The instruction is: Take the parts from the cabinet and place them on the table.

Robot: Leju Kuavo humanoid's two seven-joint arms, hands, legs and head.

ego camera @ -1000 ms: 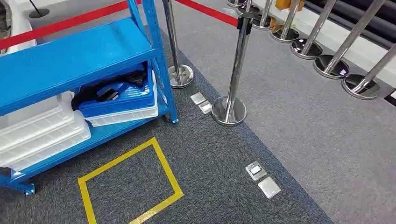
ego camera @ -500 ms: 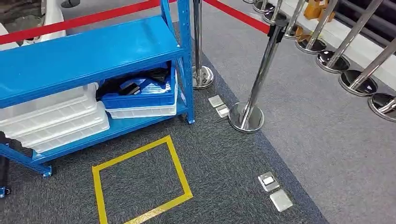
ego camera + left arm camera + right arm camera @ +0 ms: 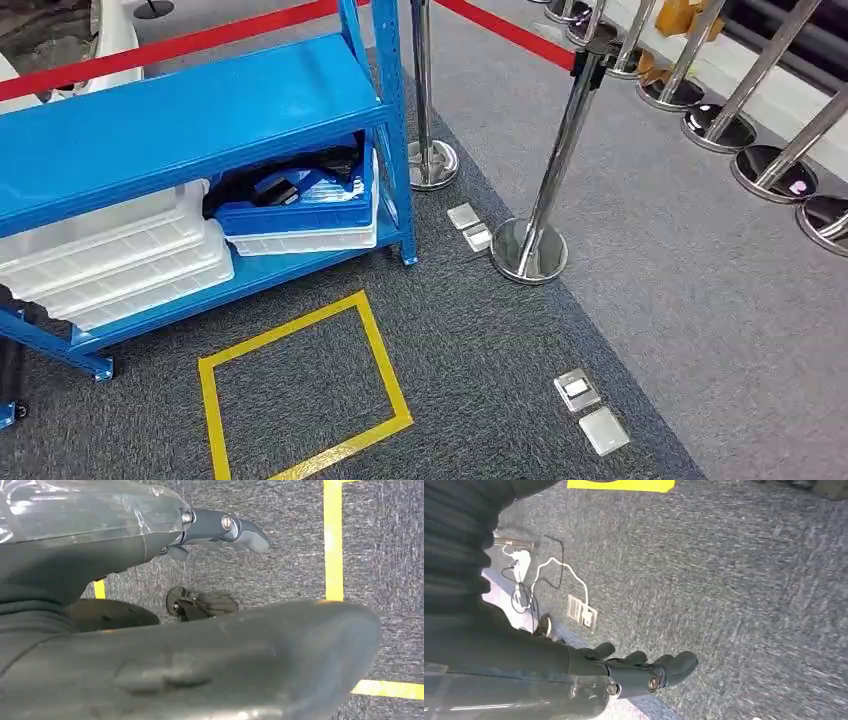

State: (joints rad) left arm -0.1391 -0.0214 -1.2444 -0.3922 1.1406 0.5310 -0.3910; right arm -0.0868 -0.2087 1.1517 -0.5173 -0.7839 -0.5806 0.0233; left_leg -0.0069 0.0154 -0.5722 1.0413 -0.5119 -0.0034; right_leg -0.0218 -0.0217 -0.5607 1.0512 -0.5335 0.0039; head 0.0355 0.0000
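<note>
The blue metal cabinet [image 3: 190, 110] stands at the left of the head view. On its lower shelf a blue bin [image 3: 300, 205] holds dark parts [image 3: 285, 185] and sits on a white bin [image 3: 310, 240]. My left hand [image 3: 215, 527] hangs over the grey carpet with its fingers stretched out and nothing in them. My right hand [image 3: 644, 672] also hangs over carpet, fingers apart and holding nothing. Both hands are far from the cabinet's bins.
Stacked white bins [image 3: 110, 260] fill the shelf's left side. A yellow taped square [image 3: 300, 385] marks the carpet before the cabinet. Chrome stanchions [image 3: 530, 245] with red belts [image 3: 500, 30] stand to the right. Floor sockets [image 3: 590, 410] lie in the carpet; a white cable [image 3: 554, 575] trails near one.
The whole picture has shifted right and slightly down over the last second, so the camera has turned toward the cabinet. The bins and stanchions themselves have not moved.
</note>
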